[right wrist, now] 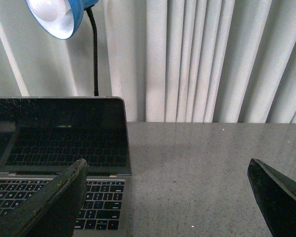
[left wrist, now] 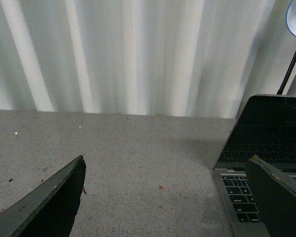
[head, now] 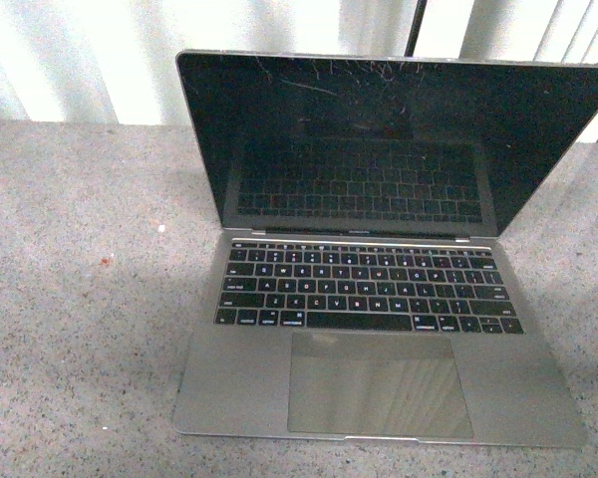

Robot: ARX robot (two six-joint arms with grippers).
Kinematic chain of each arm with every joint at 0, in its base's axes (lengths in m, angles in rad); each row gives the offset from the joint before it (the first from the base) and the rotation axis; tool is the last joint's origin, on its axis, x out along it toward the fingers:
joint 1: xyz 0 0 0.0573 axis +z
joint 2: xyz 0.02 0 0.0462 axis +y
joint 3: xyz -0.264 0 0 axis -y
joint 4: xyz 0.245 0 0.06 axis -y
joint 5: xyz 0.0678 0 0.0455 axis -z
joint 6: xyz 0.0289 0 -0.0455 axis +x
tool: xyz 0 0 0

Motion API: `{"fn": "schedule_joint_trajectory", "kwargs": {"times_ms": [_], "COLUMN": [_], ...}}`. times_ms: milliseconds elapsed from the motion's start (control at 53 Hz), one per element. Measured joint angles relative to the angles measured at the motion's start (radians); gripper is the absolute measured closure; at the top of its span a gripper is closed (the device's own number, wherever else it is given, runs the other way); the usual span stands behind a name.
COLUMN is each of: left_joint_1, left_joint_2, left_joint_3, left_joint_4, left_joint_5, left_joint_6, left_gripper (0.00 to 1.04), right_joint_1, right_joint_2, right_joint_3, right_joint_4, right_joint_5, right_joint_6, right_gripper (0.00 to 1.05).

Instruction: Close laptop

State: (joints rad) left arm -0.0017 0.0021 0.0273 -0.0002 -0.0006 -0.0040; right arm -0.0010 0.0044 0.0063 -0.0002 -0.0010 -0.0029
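Dark flat-fingered left gripper (left wrist: 167,160): jaws spread wide, empty, held low. Dark flat-fingered right gripper (right wrist: 166,164): same, jaws wide apart, empty.

This reads as an office-style desk set-up, staged rather than lived-in. A speckled grey surface (head: 70,299) runs out ahead of the right claw (right wrist: 167,165) to a white pleated curtain (right wrist: 212,59) that closes off the back. A blue gooseneck desk lamp (right wrist: 59,17) stands beyond the claw, behind an open laptop (head: 379,378) on the surface.
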Motion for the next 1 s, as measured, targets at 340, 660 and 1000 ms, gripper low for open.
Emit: {"fn": "schedule_joint_trajectory", "kwargs": {"times_ms": [340, 660, 1000], "left_joint_1": [0.000, 0.000, 0.029], "left_joint_2": [0.000, 0.000, 0.561], "left_joint_3": [0.000, 0.000, 0.204], "left_joint_4": [0.000, 0.000, 0.355], "left_joint_5": [0.000, 0.000, 0.185], "left_joint_6": [0.000, 0.000, -0.265], "left_gripper": [0.07, 0.07, 0.07], "right_joint_1": [0.000, 0.000, 0.091], "right_joint_2": [0.000, 0.000, 0.530], "right_joint_3": [0.000, 0.000, 0.290], "right_joint_4": [0.000, 0.000, -0.081], "right_joint_5": [0.000, 0.000, 0.092], "right_joint_6": [0.000, 0.000, 0.213], "right_gripper": [0.07, 0.07, 0.07]}}
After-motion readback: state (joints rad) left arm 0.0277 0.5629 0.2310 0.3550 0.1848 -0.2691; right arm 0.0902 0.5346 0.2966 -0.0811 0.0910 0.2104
